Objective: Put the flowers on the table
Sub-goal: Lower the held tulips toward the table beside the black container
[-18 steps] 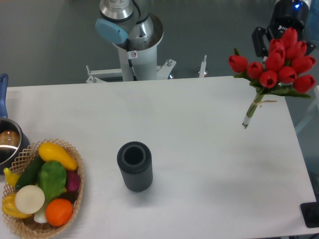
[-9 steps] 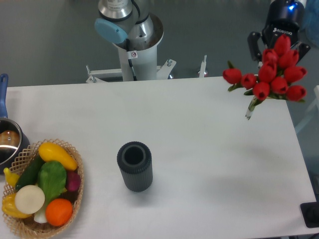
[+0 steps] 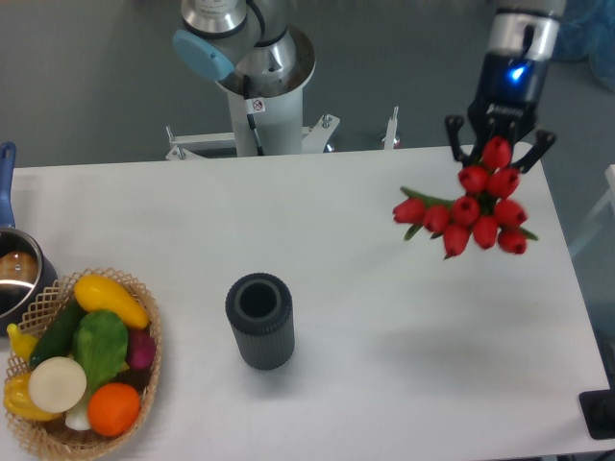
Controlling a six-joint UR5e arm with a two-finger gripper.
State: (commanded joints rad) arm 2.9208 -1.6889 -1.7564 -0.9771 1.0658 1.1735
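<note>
Near edge: wicker basket of vegetables (image 3: 82, 370) at the front-left corner, dark pot (image 3: 14, 274) just behind it at the left edge; black ribbed vase (image 3: 259, 320) upright, mouth empty, left of centre; white table (image 3: 356, 384) bare from the vase across to the right edge; further back on the right, the flowers (image 3: 471, 216) hang in the air over the back-right part of the tabletop, red heads bunched toward the camera, stems hidden behind the heads so the long axis seems to run away from the lens, roughly along the view; gripper (image 3: 500, 144) just behind and above the bunch, fingers spread either side of the topmost tulip; whether they clamp the stems cannot be told, contact is hidden; judgement: bunch is carried, not yet laid down; the drop spot lies below and in front, well apart from the vase; right and back edges are near, so the bunch could overhang; robot base (image 3: 259, 86) at the far back.
</note>
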